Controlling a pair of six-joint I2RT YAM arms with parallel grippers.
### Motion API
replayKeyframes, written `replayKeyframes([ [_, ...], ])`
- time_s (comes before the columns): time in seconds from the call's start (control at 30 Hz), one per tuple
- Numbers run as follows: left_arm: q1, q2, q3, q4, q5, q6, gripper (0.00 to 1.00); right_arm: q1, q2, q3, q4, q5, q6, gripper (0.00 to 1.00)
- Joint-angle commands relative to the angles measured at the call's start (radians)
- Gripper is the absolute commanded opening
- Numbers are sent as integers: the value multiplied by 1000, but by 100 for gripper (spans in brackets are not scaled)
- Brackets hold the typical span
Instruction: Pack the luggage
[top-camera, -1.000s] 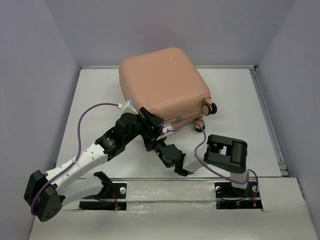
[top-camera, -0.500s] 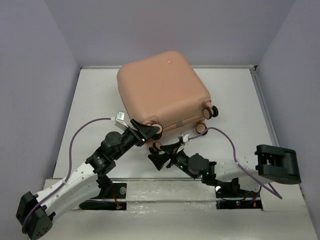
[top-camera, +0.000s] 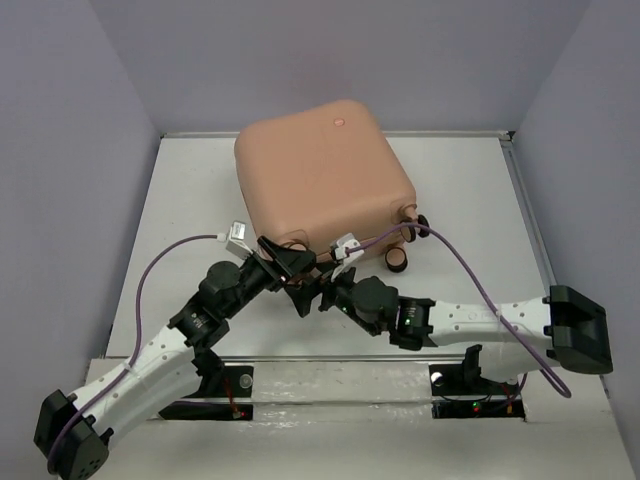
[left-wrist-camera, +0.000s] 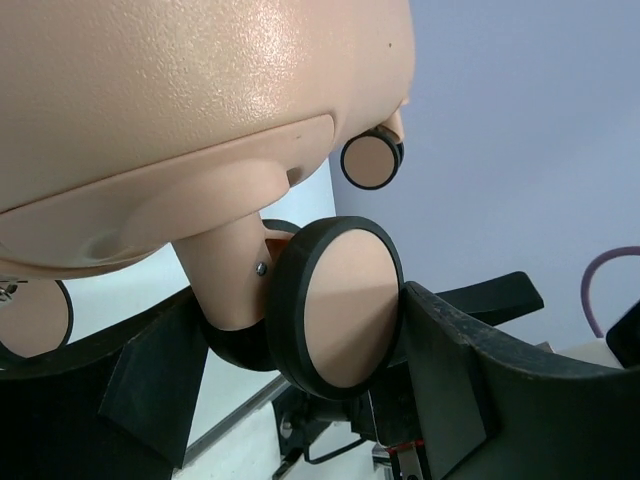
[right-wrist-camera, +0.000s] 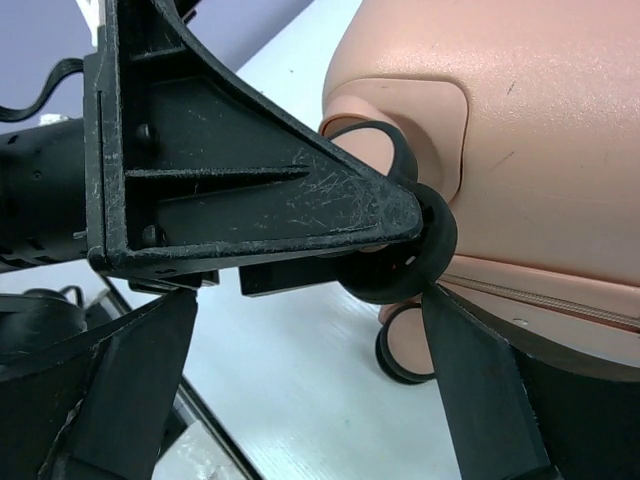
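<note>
White table (top-camera: 470, 190); lavender walls (top-camera: 430, 55) enclose.

Lab test cell: white table (top-camera: 200, 200), plain lilac walls (top-camera: 330, 50).

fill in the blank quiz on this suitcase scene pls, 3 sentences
1. The luggage lies on the table with its lid ___.
2. The left gripper clamps a caster ___ between its fingers.
3. The right gripper holds nothing, and its jaws stand ___.

Missing words: closed; wheel; open.
</note>
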Motion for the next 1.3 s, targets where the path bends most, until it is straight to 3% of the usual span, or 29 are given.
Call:
replayKeyframes([
  [0.0,4,-37,17,199,54,9,82,-64,56,97,-37,45,-121,100],
  [0.37,19,-109,-29,151,25,-3,81,-116,181,185,-29,100,-176,100],
  [0.57,22,-178,-32,67,-21,18,81,-127,208,173,77,39,-203,100],
  [0.73,25,-187,-7,-8,-40,67,81,-127,232,220,113,-7,-269,94],
  [0.97,25,-272,8,-184,-158,129,81,-127,251,243,132,-83,-279,98],
  [1.13,25,-279,19,-237,-192,146,91,-136,286,260,199,-217,-277,99],
  [1.27,27,-293,27,-284,-251,158,98,-146,316,272,264,-207,-259,98],
])
